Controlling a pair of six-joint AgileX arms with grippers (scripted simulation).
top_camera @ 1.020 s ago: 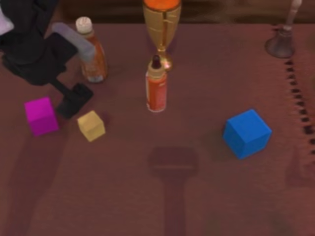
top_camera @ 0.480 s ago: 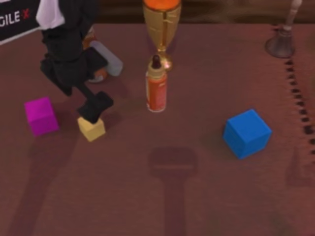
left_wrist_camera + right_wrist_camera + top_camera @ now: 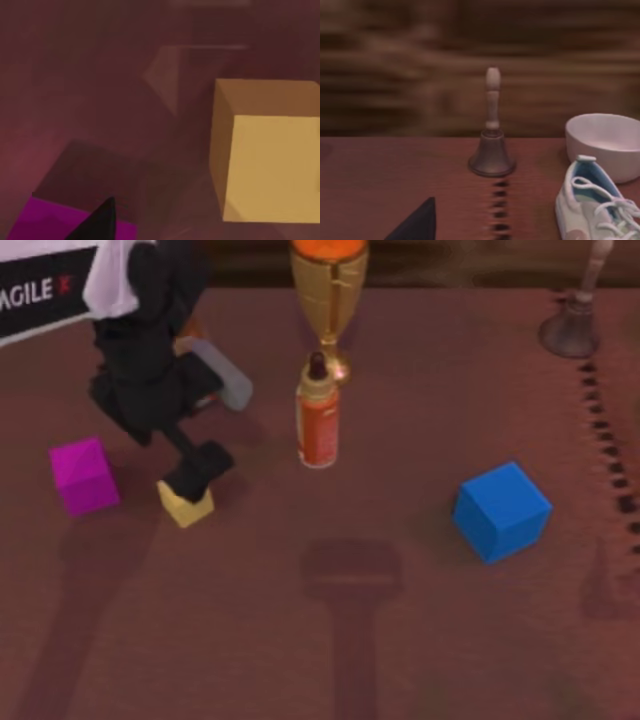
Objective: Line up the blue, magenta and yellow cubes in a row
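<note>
A: Items, left to right.

B: Magenta cube, far left of the table, sitting free. Just to its right, the yellow cube, with the left gripper directly over its top. From above, the gripper covers only the far right part of the cube, and most of the cube shows.

A: Finger state?

B: Cannot tell. The top view hides the fingers behind the gripper body. The left wrist view shows one dark fingertip low in the picture, in front of the magenta cube, with the yellow cube close and large. No contact is visible.

A: Continue.

B: Centre back: an orange bottle in front of a gold trophy. A second bottle is largely hidden behind the left arm. Blue cube, right of centre, well apart from the other two. A bell at the far right back corner. The right arm is out of the top view. Its wrist view takes in the bell, a white bowl and a sneaker.

A: Step in hand?

B: Judged a pick of the yellow cube. The fingers should straddle two opposite flat faces, not the corners, because the cube sits turned on the table. Descend squarely and close gently. Keep clear of the magenta cube nearby.
</note>
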